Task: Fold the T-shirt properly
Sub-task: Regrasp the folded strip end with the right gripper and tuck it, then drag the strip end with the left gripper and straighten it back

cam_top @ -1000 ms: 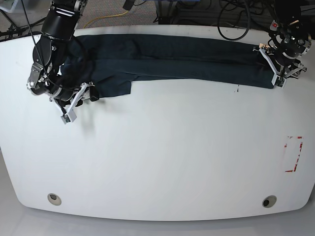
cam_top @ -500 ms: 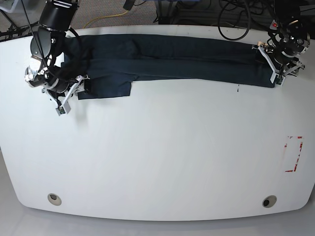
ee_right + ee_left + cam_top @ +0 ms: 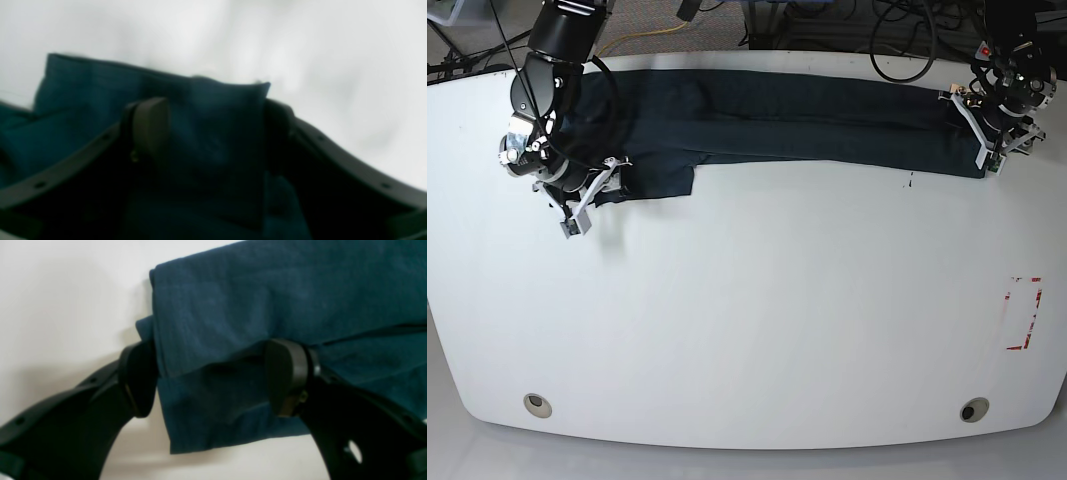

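The dark navy-teal T-shirt (image 3: 807, 120) lies folded into a long narrow band along the far side of the white table (image 3: 747, 320). My right gripper (image 3: 592, 195) is at the band's left end, over its lower flap. In the blurred right wrist view its fingers stand apart (image 3: 213, 133) with a corner of the shirt (image 3: 100, 86) below them. My left gripper (image 3: 985, 150) is at the band's right end. In the left wrist view it is open (image 3: 213, 380), astride the layered end of the shirt (image 3: 250, 300), which lies flat. The neck label is hidden.
A red tape rectangle (image 3: 1024, 313) marks the table at the right. Two round holes (image 3: 538, 404) (image 3: 973, 409) sit near the front edge. Cables (image 3: 907, 40) lie beyond the far edge. A small black mark (image 3: 911, 180) is below the shirt.
My right arm swung left off the shirt's end, then came back right over its lower left corner. The shirt and my left arm have hardly moved.
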### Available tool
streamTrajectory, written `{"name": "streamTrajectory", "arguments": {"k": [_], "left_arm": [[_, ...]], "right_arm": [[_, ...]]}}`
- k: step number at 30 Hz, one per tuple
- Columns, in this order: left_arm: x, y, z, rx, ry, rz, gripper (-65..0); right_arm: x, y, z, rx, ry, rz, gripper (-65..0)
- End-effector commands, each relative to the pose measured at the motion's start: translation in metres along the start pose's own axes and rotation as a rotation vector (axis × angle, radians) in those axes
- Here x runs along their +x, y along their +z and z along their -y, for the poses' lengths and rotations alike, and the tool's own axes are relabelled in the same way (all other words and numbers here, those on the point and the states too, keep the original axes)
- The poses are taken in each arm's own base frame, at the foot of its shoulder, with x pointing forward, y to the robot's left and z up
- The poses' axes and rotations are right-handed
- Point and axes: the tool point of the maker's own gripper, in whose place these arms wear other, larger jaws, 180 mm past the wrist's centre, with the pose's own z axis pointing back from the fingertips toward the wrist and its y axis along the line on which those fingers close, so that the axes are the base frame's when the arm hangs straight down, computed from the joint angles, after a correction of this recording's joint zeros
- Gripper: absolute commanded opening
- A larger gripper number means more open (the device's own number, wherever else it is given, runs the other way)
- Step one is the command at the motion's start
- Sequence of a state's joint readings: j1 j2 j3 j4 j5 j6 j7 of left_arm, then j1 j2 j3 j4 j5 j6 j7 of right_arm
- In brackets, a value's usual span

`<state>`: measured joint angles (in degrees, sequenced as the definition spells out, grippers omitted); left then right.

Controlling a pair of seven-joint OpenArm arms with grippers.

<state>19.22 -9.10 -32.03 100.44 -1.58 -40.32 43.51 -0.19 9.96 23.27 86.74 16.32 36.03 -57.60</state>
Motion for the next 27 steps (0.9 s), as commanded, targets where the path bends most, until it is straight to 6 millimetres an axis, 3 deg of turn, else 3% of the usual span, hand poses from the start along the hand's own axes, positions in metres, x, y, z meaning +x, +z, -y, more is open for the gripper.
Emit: {"name": "streamTrajectory", "arguments": {"k": [1, 2, 4, 6, 11, 14, 17, 22, 27], "left_arm": [[0.009, 0.004, -0.009, 0.021, -0.014, 0.029, -19.9], [0.01, 0.005, -0.011, 0.025, -0.02, 0.029, -19.9], [0.009, 0.005, -0.012, 0.024, -0.025, 0.026, -20.0], [0.009, 0.005, -0.012, 0.025, -0.024, 0.026, -20.0], [0.008, 0.006, -0.013, 0.026, -0.025, 0.023, -20.0], [0.007, 0.005, -0.012, 0.025, -0.024, 0.02, -20.0], [0.006, 0.006, -0.013, 0.027, -0.024, 0.019, -20.0], [0.0, 0.005, -0.017, 0.056, -0.056, -0.021, -20.0], [-0.008, 0.001, -0.018, 0.054, -0.053, -0.049, -20.0]], "right_arm": [[0.012, 0.004, 0.001, -0.005, 0.015, 0.032, -31.7], [0.012, 0.004, 0.001, -0.003, 0.014, 0.034, -37.1], [0.014, 0.005, 0.0, -0.003, 0.016, 0.04, -54.9], [0.018, 0.01, 0.002, -0.015, 0.028, 0.052, -65.0], [0.033, 0.044, -0.006, -0.062, 0.186, 0.086, -65.0], [0.035, 0.074, 0.001, -0.15, 0.223, 0.073, -65.0], [0.023, 0.102, 0.013, -0.239, 0.221, 0.027, -65.0], [-0.014, 0.118, 0.029, -0.247, 0.102, -0.019, -65.0], [-0.045, 0.12, 0.02, -0.194, 0.07, -0.062, -65.0]]}}
